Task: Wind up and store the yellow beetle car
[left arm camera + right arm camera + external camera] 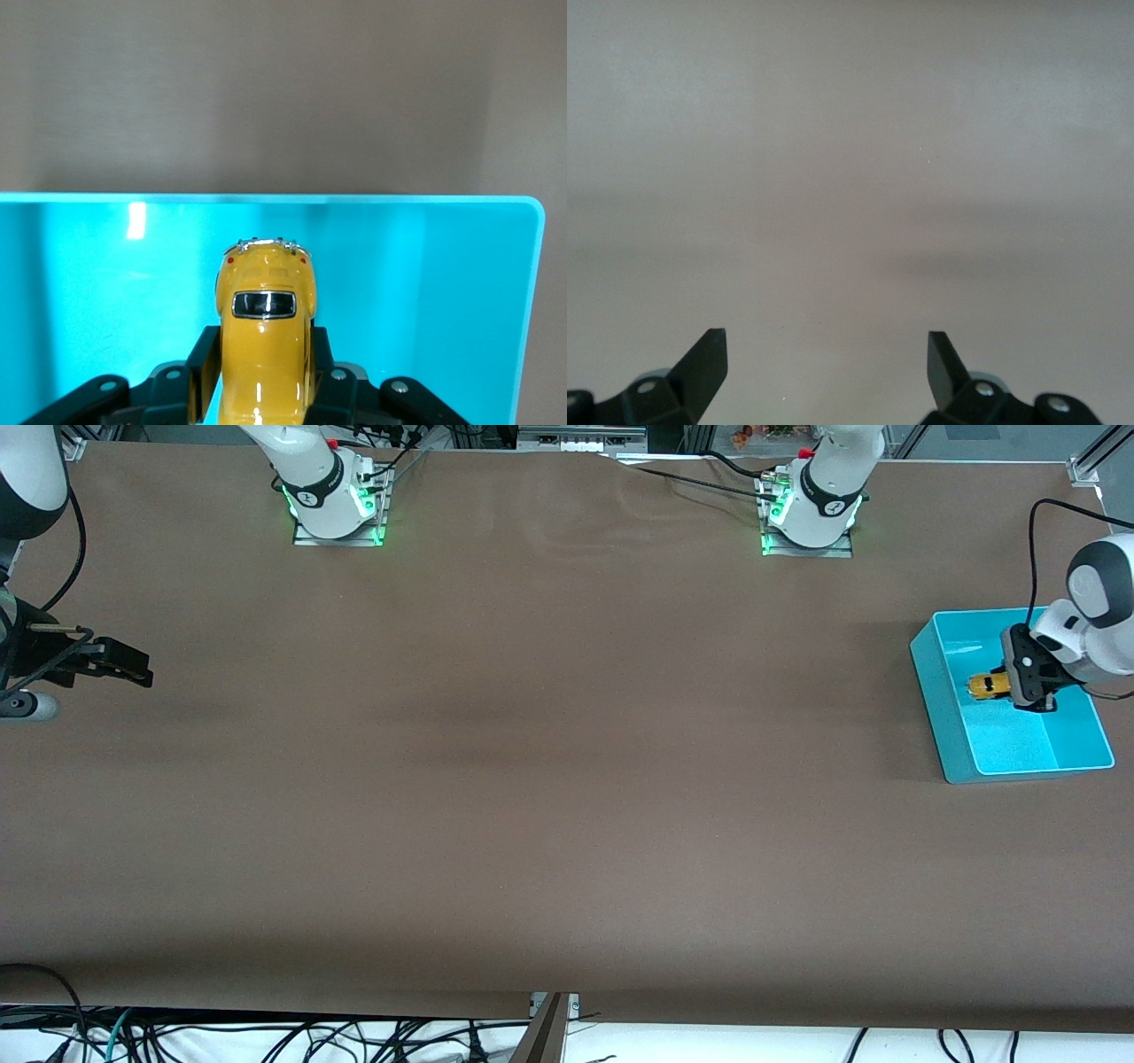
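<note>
The left hand (1019,687) is closed on the yellow beetle car (989,685), its two dark fingers (202,365) pressed against the car's sides; in the left wrist view the car's rounded yellow body with a dark window points out past the fingertips; the hand holds the car over the inside of the cyan bin (939,691), and whether the wheels touch the bin's floor cannot be told; the bin sits on the brown desk (549,779) at the left arm's end, its walls and floor a glossy cyan, with the car the only thing seen within it. The right hand (133,669) waits over the desk at the right arm's end, its fingers (709,359) spread wide apart with nothing between them; only bare brown desk shows below it.
</note>
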`<action>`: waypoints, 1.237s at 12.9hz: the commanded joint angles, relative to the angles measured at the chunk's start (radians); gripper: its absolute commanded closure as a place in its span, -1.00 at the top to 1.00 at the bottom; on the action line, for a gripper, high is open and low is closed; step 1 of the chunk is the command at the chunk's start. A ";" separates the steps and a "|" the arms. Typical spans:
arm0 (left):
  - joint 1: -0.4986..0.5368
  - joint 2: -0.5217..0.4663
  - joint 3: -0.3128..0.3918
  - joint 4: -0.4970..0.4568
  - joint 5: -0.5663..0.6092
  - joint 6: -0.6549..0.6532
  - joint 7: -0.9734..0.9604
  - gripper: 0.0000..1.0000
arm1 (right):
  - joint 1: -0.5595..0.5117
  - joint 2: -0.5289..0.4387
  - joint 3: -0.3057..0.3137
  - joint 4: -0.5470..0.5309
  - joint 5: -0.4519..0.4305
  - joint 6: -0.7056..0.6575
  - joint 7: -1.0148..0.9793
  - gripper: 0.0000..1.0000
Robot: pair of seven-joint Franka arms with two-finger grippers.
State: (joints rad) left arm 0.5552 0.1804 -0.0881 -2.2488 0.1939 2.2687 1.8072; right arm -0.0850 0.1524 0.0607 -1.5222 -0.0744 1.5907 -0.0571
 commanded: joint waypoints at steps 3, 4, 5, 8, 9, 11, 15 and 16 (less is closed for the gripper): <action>0.048 0.030 -0.002 -0.164 0.059 0.181 0.037 -1.00 | -0.007 -0.007 0.001 -0.006 0.018 0.005 -0.015 1.00; 0.067 0.033 -0.001 -0.179 0.079 0.195 0.037 -1.00 | -0.007 -0.007 0.001 -0.006 0.018 0.005 -0.015 1.00; 0.075 0.036 -0.001 -0.190 0.081 0.199 0.037 -1.00 | -0.007 -0.007 0.001 -0.006 0.018 0.005 -0.015 1.00; 0.081 0.031 -0.001 -0.193 0.081 0.198 0.018 -0.23 | -0.007 -0.007 0.001 -0.006 0.018 0.005 -0.015 1.00; 0.080 0.022 -0.002 -0.189 0.072 0.193 0.011 0.99 | -0.009 -0.005 0.001 -0.006 0.018 0.005 -0.015 1.00; 0.063 -0.021 -0.009 -0.166 0.068 0.181 0.012 1.00 | -0.012 -0.005 0.001 -0.006 0.018 0.005 -0.015 1.00; -0.044 -0.122 -0.027 -0.015 -0.023 0.094 0.009 1.00 | -0.012 -0.005 0.001 -0.006 0.018 0.005 -0.015 1.00; -0.064 -0.133 -0.033 0.061 -0.089 0.040 0.008 1.00 | -0.012 -0.005 0.001 -0.006 0.018 0.005 -0.015 1.00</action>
State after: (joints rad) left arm 0.5339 0.0941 -0.1129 -2.2948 0.1849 2.4142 1.8171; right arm -0.0885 0.1527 0.0606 -1.5222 -0.0743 1.5907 -0.0571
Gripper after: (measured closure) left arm 0.000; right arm 0.000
